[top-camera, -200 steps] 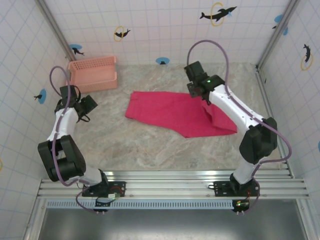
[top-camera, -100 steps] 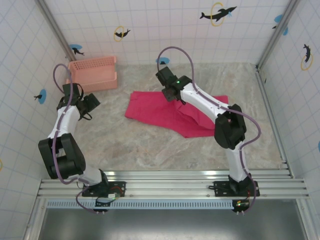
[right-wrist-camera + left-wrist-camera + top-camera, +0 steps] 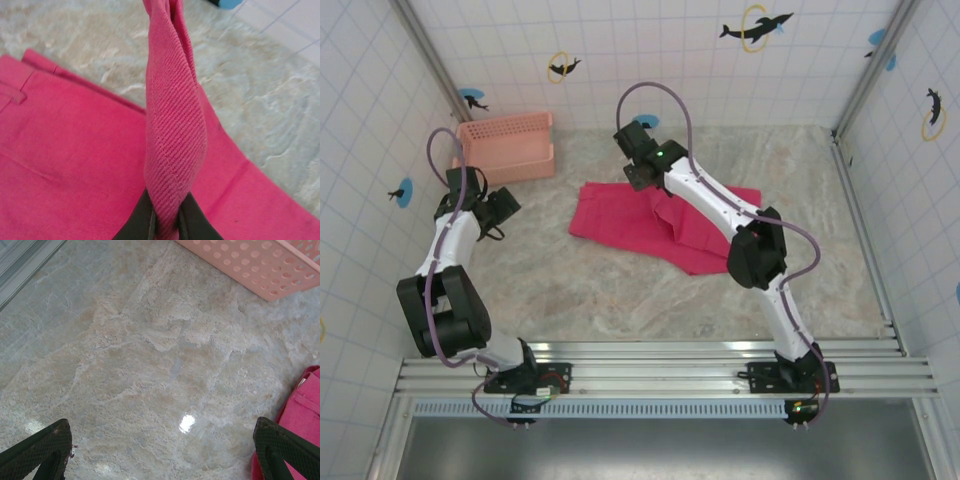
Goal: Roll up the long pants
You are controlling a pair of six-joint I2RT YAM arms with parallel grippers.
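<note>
Between the pressed-together jaws of the right gripper: a lifted fold of the long pants, the rest lying flat beneath it. Left gripper spread wide over bare table; pants edge just beside one jaw.

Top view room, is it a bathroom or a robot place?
Most likely a robot practice booth, decorated like a bathroom: white tiled walls with dolphin stickers, two robot arms bolted to a metal rail, and the long pants on a marble-look table.
</note>
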